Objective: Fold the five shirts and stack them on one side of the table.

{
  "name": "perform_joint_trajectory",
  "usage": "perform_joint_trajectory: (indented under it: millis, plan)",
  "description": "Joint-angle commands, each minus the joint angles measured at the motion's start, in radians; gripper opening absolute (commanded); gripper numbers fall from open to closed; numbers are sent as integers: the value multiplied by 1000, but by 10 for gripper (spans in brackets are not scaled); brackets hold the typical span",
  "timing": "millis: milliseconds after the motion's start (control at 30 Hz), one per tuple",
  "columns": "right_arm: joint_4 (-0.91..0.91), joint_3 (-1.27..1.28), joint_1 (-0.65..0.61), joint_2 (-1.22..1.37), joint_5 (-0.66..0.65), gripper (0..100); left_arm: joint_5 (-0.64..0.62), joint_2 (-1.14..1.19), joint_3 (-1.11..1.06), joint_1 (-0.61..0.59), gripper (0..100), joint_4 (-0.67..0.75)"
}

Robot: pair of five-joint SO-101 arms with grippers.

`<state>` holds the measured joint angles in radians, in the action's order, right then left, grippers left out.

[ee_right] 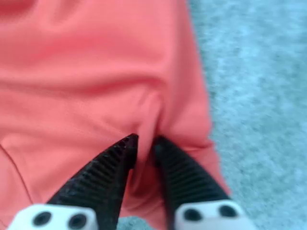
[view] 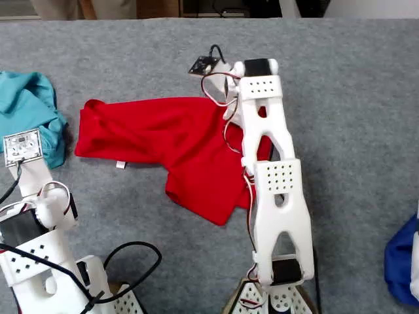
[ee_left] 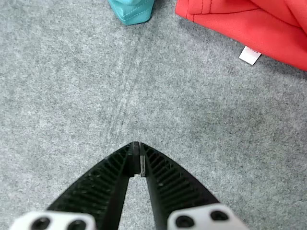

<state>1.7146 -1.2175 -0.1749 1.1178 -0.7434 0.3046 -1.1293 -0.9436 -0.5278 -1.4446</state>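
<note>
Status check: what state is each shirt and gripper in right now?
red fabric shirt: spread out, rumpled, one fold pinched.
teal fabric shirt: bunched up, unfolded.
blue fabric shirt: bunched up, unfolded.
left gripper: jaws shut, empty.
right gripper: jaws shut on the red fabric shirt.

The right arm [view: 272, 190] is built of white printed links, each a tapering shell with an oval cut-out and a patch of small holes in rows. Black servo blocks sit at its joints. Thin red, white and black wires loop along the side lying over the red shirt [view: 150, 131]. A small dark camera board [view: 204, 65] hangs on a black cable just past the shirt's far edge. The left arm [view: 36, 242], apart from the shirt, has the same white shells, thick black cables and a pale square board [view: 23, 145]. The left tool [ee_left: 137, 147] and right tool [ee_right: 145, 141] have black ribbed fingers on white mounts with dark screw holes.
</note>
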Motion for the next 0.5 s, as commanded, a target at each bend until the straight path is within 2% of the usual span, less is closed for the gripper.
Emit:
perform_joint_trajectory:
  millis: [0,467]
  plan:
    - [17,-90,28,-5,-9,23,5,-13,3,-3,19,5]
    - [18,-231,54,-5,-12,22,5,-13,3,-5,19,5]
